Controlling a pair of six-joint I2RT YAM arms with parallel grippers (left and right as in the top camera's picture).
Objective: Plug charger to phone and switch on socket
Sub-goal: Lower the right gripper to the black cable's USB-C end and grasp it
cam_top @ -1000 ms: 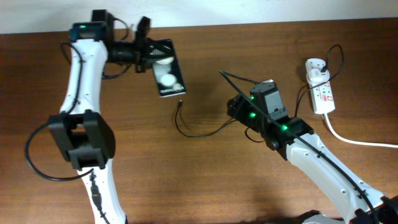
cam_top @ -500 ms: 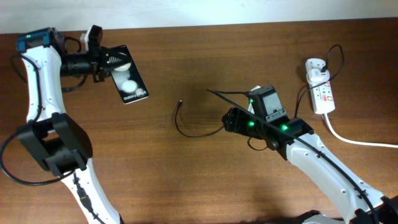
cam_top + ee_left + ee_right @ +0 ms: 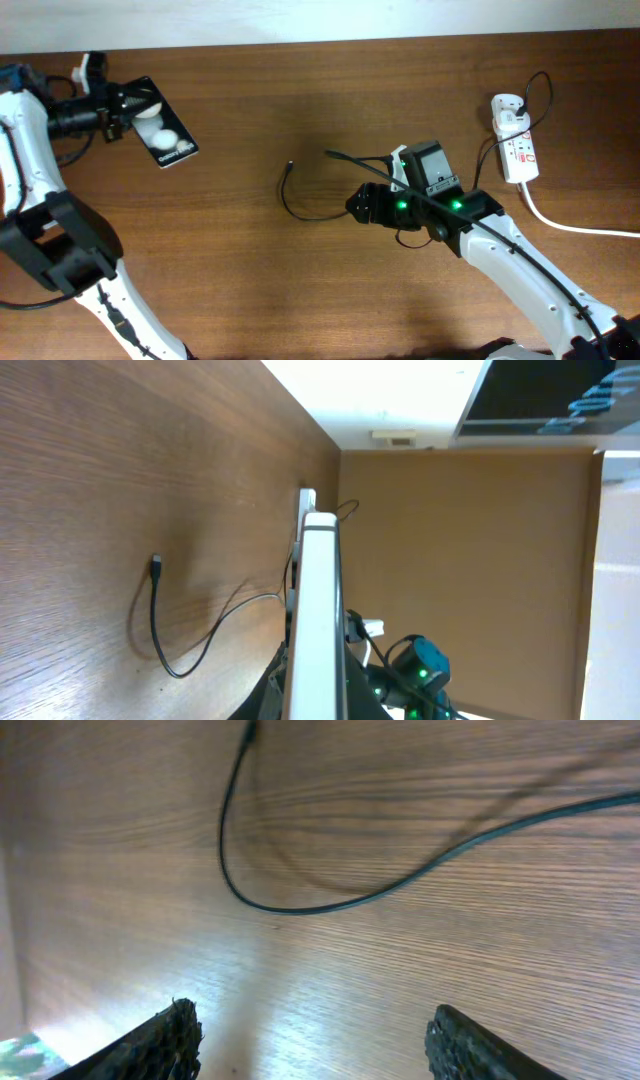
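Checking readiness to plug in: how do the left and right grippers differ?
The left gripper is shut on the phone; the right gripper is open and empty. The left is far left in the overhead view; the right hangs mid-scene over the charger. Both are black.

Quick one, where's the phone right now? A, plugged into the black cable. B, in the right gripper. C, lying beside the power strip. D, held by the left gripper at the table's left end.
D: the left gripper is shut on the phone at the far left, and the charger plug tip lies loose on the wood.
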